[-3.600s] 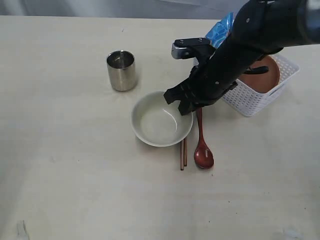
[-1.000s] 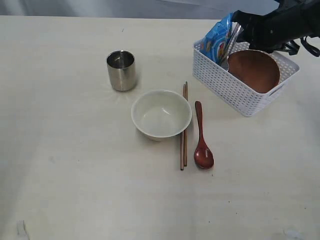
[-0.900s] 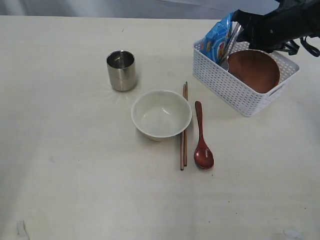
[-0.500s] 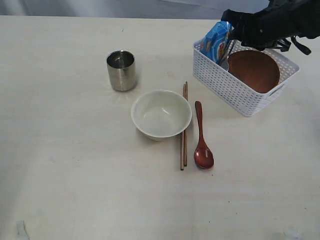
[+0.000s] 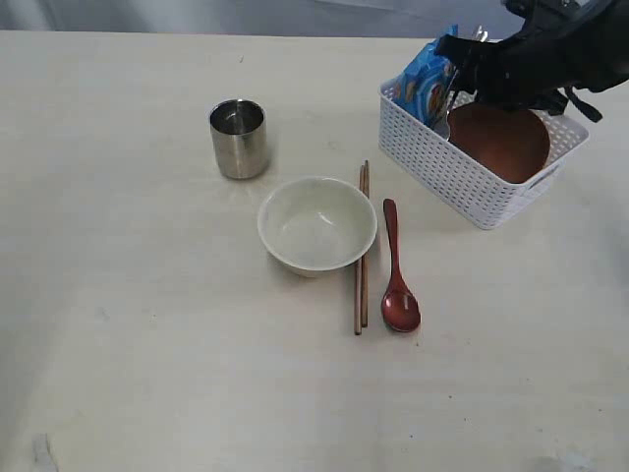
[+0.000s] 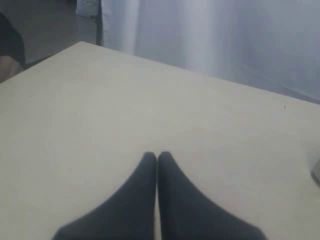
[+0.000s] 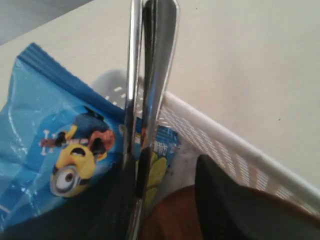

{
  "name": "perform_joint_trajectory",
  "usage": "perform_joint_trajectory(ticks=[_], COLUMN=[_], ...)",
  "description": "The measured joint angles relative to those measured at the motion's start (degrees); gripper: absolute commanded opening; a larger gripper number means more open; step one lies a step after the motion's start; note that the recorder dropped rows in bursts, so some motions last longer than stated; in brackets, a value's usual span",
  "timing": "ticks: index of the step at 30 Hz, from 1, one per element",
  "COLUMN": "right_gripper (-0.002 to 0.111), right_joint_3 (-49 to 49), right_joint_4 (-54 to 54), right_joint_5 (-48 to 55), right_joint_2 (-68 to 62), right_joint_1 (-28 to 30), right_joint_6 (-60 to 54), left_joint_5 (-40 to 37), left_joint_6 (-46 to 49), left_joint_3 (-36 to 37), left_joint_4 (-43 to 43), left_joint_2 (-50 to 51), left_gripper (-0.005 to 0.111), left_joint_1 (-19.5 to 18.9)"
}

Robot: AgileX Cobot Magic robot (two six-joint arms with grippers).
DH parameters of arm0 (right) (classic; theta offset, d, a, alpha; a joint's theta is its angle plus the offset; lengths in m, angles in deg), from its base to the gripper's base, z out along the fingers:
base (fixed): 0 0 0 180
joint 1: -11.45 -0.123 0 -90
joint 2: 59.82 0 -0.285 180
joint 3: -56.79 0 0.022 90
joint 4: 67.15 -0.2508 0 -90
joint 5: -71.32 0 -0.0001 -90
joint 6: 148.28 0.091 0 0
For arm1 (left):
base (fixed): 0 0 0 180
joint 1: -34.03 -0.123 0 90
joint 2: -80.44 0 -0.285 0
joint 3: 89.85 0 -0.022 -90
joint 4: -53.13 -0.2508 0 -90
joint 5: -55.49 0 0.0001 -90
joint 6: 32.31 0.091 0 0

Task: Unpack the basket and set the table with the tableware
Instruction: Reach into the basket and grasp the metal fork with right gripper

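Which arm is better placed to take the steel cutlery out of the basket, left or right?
Right. The right gripper is at the basket, with the steel cutlery between its fingers. The left gripper is shut over the table, with no basket in its view.

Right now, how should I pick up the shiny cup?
Probably grab the cup around its straight sides, coming in level from the side away from the bowl. It stands upright on the table, open end up, with no handle and nothing touching it. The bowl sits close but apart.
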Motion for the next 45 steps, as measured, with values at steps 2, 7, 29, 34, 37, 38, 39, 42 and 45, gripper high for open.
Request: perform_joint_trajectory(ticks=[2,7,29,34,37,38,39,42,45], right_gripper=[0.038,0.038,0.013,0.000,0.000,0.000,0.000,0.000,0.000], right_joint_3=[0.00,0.00,0.00,0.00,0.00,0.00,0.00,0.00,0.00], right_joint_4=[-0.27,-0.48,-2.13,-2.45,-2.56,-2.56,-2.56,-2.56,-2.56], right_joint_5=[-0.56,-1.96,-3.41,-3.45,-3.54,-3.59,-3.59,-3.59,-3.59], right_joint_2=[-0.25,-0.75,-1.13,-1.13,-1.13,-1.13,-1.13,-1.13,-1.13], right_joint_1=[0.00,-0.12,-0.12,-0.12,-0.12,-0.12,-0.12,-0.12,-0.12], right_joint_6=[0.00,0.00,0.00,0.02,0.24,0.24,0.24,0.24,0.24], left_joint_5=[0.00,0.00,0.00,0.00,0.00,0.00,0.00,0.00,0.00], left_joint_6=[0.00,0.00,0.00,0.00,0.00,0.00,0.00,0.00,0.00], left_joint_3=[0.00,0.00,0.00,0.00,0.00,0.00,0.00,0.00,0.00], left_joint_4=[0.00,0.00,0.00,0.00,0.00,0.00,0.00,0.00,0.00], left_joint_2=[0.00,0.00,0.00,0.00,0.00,0.00,0.00,0.00,0.00], left_gripper=[0.000,0.000,0.000,0.000,0.000,0.000,0.000,0.000,0.000], left_joint_1=[0.00,0.00,0.00,0.00,0.00,0.00,0.00,0.00,0.00])
